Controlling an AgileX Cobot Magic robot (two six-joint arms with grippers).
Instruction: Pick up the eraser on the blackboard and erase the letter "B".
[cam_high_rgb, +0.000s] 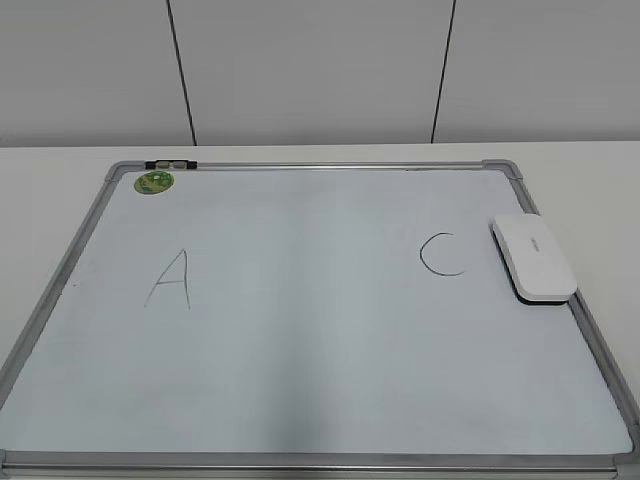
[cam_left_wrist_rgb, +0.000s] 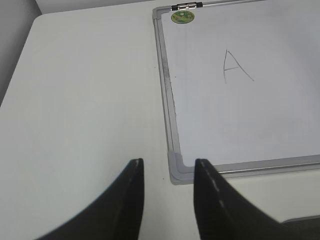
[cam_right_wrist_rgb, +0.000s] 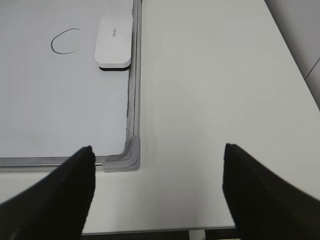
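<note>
The exterior view looks down at a slant across the whole whiteboard (cam_high_rgb: 300, 340) toward the back wall. Each wrist view looks forward over the desk (cam_left_wrist_rgb: 85, 100) from a near board corner. Exterior and right wrist views share the eraser (cam_high_rgb: 533, 257).

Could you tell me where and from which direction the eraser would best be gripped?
Probably from above, closing on the two long sides of the eraser near its middle. It lies flat on the whiteboard by the right frame, long axis running roughly along that frame, beside the C. The open right gripper is nearer; the frame-side finger has little room.
</note>
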